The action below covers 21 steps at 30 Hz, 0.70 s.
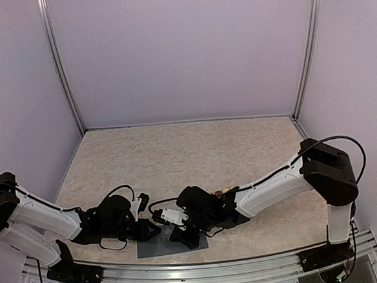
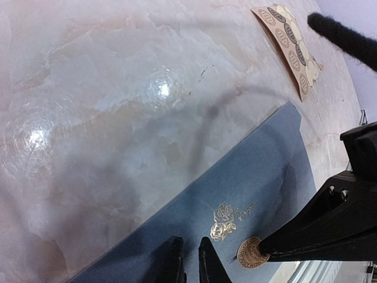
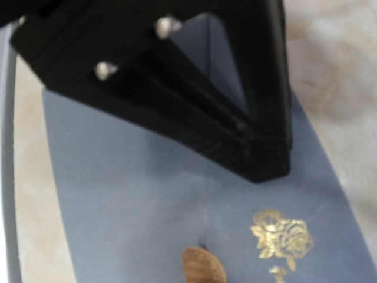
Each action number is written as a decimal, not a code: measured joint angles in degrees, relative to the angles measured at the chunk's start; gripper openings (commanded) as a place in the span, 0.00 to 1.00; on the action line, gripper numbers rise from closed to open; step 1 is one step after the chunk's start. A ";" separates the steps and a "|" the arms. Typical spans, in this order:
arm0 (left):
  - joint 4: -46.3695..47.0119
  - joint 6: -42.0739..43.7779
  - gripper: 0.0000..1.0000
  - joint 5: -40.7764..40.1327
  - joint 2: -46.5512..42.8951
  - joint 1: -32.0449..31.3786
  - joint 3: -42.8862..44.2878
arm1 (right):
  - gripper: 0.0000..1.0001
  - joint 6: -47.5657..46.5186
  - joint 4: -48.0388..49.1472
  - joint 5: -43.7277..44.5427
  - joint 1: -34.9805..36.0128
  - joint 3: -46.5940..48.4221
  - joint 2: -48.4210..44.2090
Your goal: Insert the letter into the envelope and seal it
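The slate blue-grey envelope (image 1: 152, 249) lies flat at the table's near edge, with a gold rose printed on it (image 2: 247, 183) (image 3: 129, 194). A round brown sticker (image 2: 250, 253) (image 3: 203, 270) sits on it beside the rose. My left gripper (image 1: 156, 231) (image 2: 189, 252) rests its nearly closed tips on the envelope; it also shows as a black wedge in the right wrist view (image 3: 262, 168). My right gripper (image 1: 180, 236) (image 2: 266, 247) is shut, with its tip on the sticker. The letter is not in view.
A tan sheet of round stickers (image 2: 288, 41) (image 1: 226, 190) lies on the marble table behind the envelope, by the right arm. A black sleeved cable (image 2: 344, 36) hangs over it. A metal rail (image 1: 204, 267) runs along the near edge.
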 measured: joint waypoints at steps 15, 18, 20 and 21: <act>0.02 -0.20 0.08 0.04 -0.07 0.00 -0.11 | 0.10 -0.39 -0.50 -3.17 0.04 1.09 1.84; 0.04 -0.20 0.08 0.04 -0.13 -0.11 -0.17 | 0.18 -0.24 -0.76 -4.24 0.07 1.09 1.84; 0.04 -0.22 0.08 0.00 -0.22 -0.17 -0.24 | 0.21 -0.28 -0.81 -5.14 0.07 1.09 1.84; 0.04 -0.22 0.08 0.00 -0.26 -0.22 -0.28 | 0.23 -0.31 -0.83 -5.60 0.07 1.09 1.81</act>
